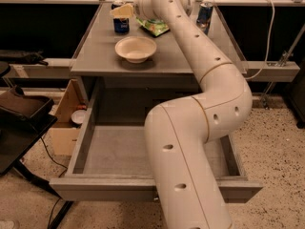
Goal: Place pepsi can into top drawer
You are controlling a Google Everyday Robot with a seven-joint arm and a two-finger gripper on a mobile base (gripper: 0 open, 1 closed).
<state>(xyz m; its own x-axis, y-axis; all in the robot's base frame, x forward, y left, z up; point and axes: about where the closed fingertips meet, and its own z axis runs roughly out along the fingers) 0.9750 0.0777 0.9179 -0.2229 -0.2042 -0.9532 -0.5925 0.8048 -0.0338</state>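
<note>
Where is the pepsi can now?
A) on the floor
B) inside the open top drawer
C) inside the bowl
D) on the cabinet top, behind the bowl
D: the pepsi can stands on the cabinet top behind the white bowl, with the gripper right at its upper end; no can shows in the open top drawer.

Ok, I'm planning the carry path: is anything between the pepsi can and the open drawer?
Yes: the bowl sits on the countertop just in front of the can, on the way to the open drawer below. The claw is at the can's top, with nothing visible between them.
</note>
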